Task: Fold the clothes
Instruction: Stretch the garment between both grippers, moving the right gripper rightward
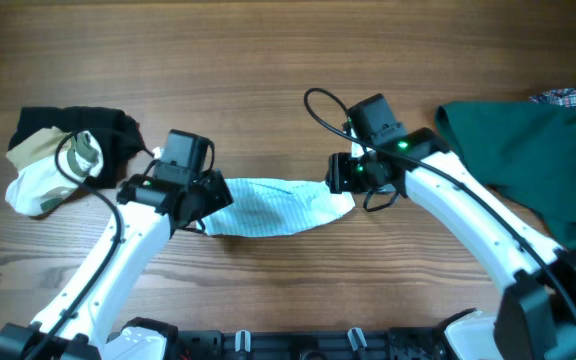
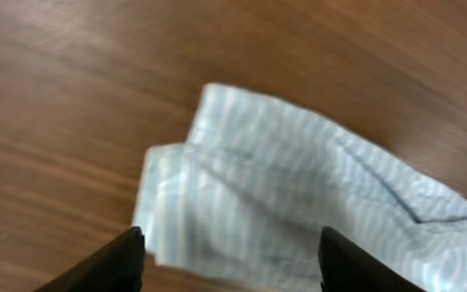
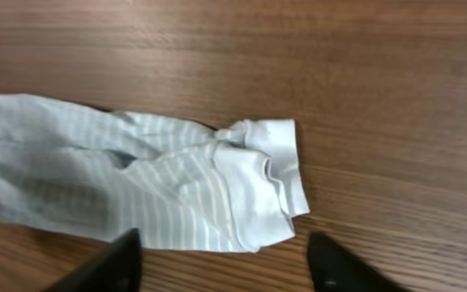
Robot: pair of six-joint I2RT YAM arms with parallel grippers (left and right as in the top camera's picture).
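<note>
A small pale blue-and-white striped garment (image 1: 273, 208) lies stretched in a strip on the wooden table between the two arms. My left gripper (image 1: 206, 200) is open over its left end; the left wrist view shows that end (image 2: 282, 203) lying ahead of and between the spread fingers (image 2: 229, 259). My right gripper (image 1: 343, 175) is open over its right end; the right wrist view shows the cuffed end (image 3: 242, 186) lying flat just ahead of the fingers (image 3: 225, 259). Neither gripper holds cloth.
A large dark green garment (image 1: 528, 150) lies at the right, with a plaid cloth (image 1: 573, 97) behind it. A heap of black, tan and white clothes (image 1: 63, 150) lies at the left. The table's front edge (image 1: 288, 335) is near the arm bases.
</note>
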